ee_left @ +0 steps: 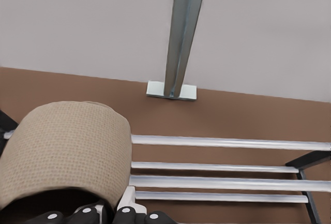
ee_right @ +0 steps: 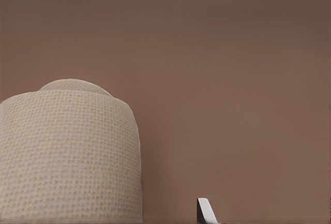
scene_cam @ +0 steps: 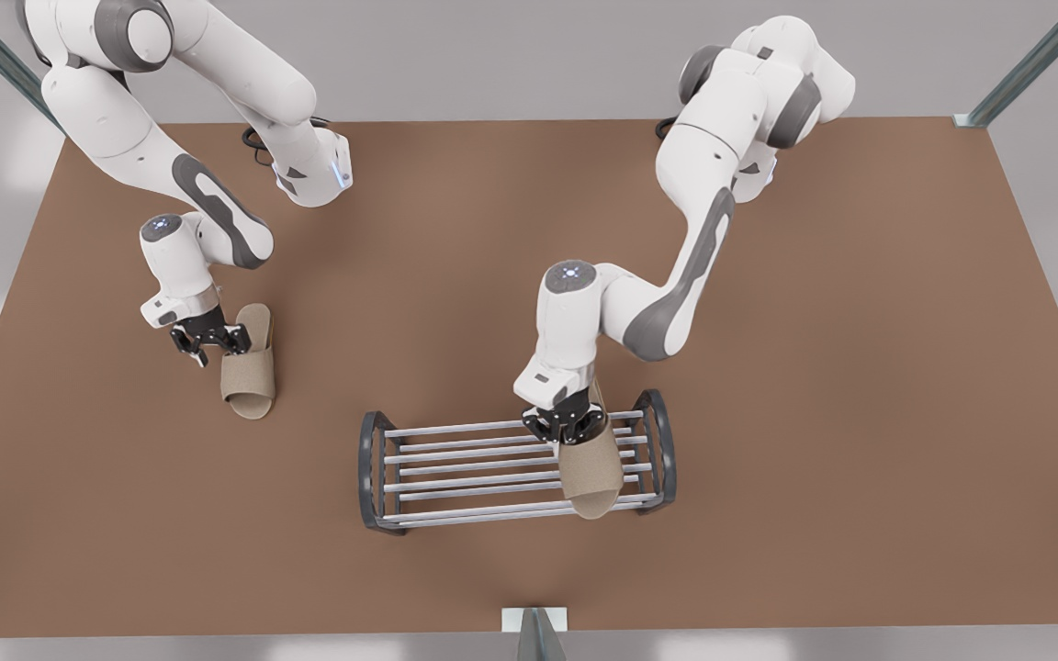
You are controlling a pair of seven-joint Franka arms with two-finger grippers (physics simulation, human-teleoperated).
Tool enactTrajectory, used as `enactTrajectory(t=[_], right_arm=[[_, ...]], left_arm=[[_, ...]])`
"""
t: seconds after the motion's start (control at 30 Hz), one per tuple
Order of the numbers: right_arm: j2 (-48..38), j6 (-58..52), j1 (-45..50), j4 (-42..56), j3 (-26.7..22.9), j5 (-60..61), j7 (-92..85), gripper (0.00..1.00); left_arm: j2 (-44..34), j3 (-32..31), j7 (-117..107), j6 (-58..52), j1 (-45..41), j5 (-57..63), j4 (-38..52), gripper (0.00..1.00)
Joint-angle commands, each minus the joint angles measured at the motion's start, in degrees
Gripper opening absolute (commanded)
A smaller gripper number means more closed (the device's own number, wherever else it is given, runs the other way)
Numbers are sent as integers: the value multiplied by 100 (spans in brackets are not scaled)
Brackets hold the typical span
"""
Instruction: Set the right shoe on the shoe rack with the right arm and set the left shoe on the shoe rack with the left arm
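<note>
On the brown counter [scene_cam: 511, 239], the shoe rack [scene_cam: 455, 470] stands near the edge that carries the small metal post base [scene_cam: 535, 620], about at that edge's middle, its pale grey bars running between two dark arched end frames. The left claw [scene_cam: 564, 424] sits over the rack's end on the front view's right, clamped on the heel part of a beige woven slipper [scene_cam: 590, 468]. That slipper lies across the bars next to the end frame, its open toe pointing toward the post-base edge and reaching just past the outermost bar. In the left wrist view the slipper's woven upper band [ee_left: 64, 151] rises directly ahead of the black fingertips [ee_left: 85, 216], with the rack's bars [ee_left: 227, 142] stretching away beside it and the metal post [ee_left: 181, 32] standing beyond. The right claw [scene_cam: 208, 341] is well apart from the rack, toward the counter edge on the front view's left, low beside the second beige slipper [scene_cam: 249, 365], which lies flat on the counter with its toe toward the post-base edge. Its black fingers reach the slipper's side at mid-length, but whether they are closed on it I cannot tell. The right wrist view shows that slipper's woven band [ee_right: 70, 154] close up against the bare counter.
</note>
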Motion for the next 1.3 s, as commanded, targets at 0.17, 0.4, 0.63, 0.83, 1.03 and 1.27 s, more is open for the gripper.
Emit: enactTrajectory(t=[0.17,0.4,0.63,0.83,1.03,1.27], right_arm=[[-6,-4,-37,-7,1,-16,65,58],[-85,-4,-186,-7,19,-34,38,41],[-138,-4,-283,-16,45,-34,91,21],[-340,-66,-275,28,168,-42,469,21],[-1227,-2393,-266,916,678,-34,1031,21],[-2580,-4890,-151,1566,1161,300,1032,21]], left_arm=[[-9,13,-346,23,-12,19,-29,100],[-396,-48,-346,-671,-180,159,-249,100],[-2040,-400,831,-3361,734,-1660,-117,100],[-2127,-373,2974,-4240,1612,-1625,137,100],[-3164,-1261,5912,-4214,3705,-2522,-1347,100],[-3130,-1287,5850,-4425,3767,-2003,-1295,100]])
